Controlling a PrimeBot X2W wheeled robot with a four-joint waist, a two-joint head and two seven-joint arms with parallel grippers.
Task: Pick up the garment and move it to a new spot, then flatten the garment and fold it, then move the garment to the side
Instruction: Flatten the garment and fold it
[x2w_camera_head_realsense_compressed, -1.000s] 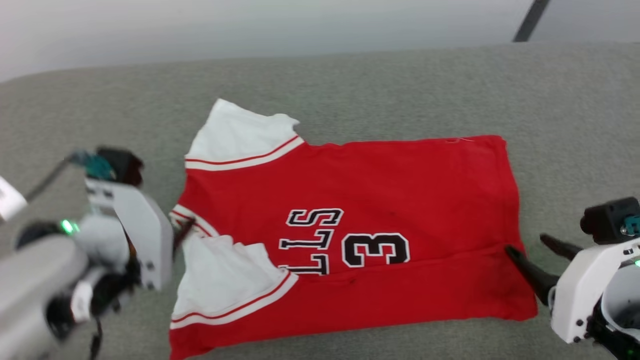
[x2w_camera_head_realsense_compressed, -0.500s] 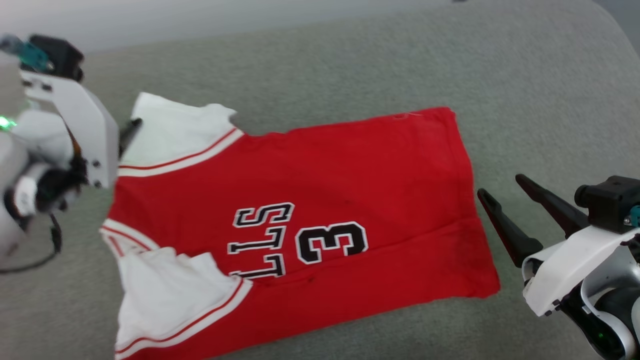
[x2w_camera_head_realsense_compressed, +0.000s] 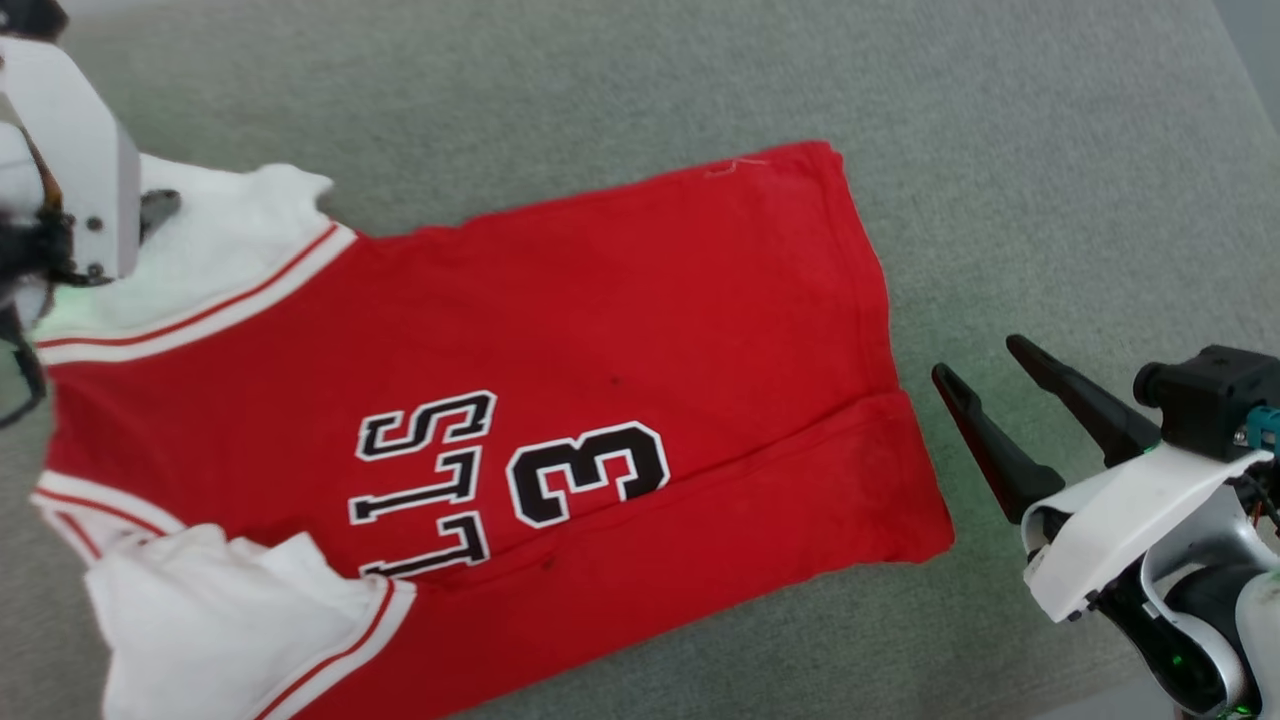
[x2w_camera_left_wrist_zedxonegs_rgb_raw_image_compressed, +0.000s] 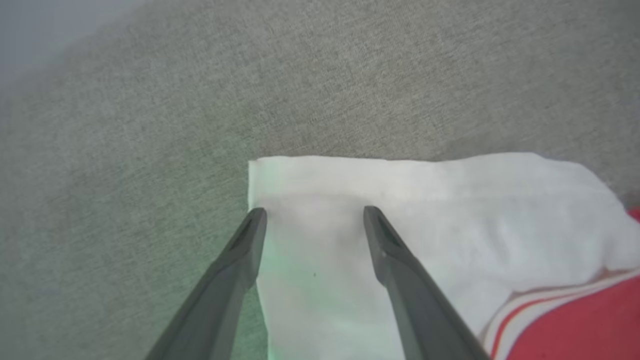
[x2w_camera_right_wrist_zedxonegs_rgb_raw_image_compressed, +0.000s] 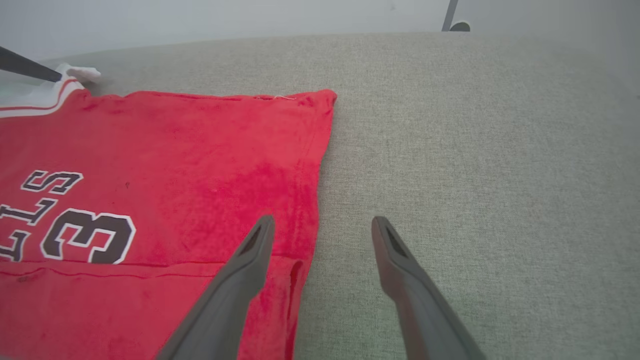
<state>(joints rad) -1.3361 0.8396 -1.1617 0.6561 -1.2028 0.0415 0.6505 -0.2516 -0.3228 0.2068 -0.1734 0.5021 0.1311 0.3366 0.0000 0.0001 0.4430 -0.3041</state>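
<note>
The garment (x2w_camera_head_realsense_compressed: 600, 330) lies flat on the grey cushion (x2w_camera_head_realsense_compressed: 600, 60), print up, collar end toward the robot's left; its near long edge is already folded over the body, cutting off part of the lettering, and the near sleeve (x2w_camera_head_realsense_compressed: 220, 620) sits rumpled on top. The left gripper (x2w_camera_left_wrist_zedxonegs_rgb_raw_image_compressed: 312, 215) is over the corner of the far sleeve (x2w_camera_left_wrist_zedxonegs_rgb_raw_image_compressed: 450, 200), fingers moderately apart and gripping nothing (whether they touch the cloth I cannot tell). The right gripper (x2w_camera_head_realsense_compressed: 978, 358) is wide and empty, just beside the hem.

I judge the step to be folding the far side in. To do it well: close on the sleeve corner through both layers; have the right gripper take the far hem corner; lift low and carry both ends together so the edge lands straight.

As for containers, the cushion alone bears the garment.
</note>
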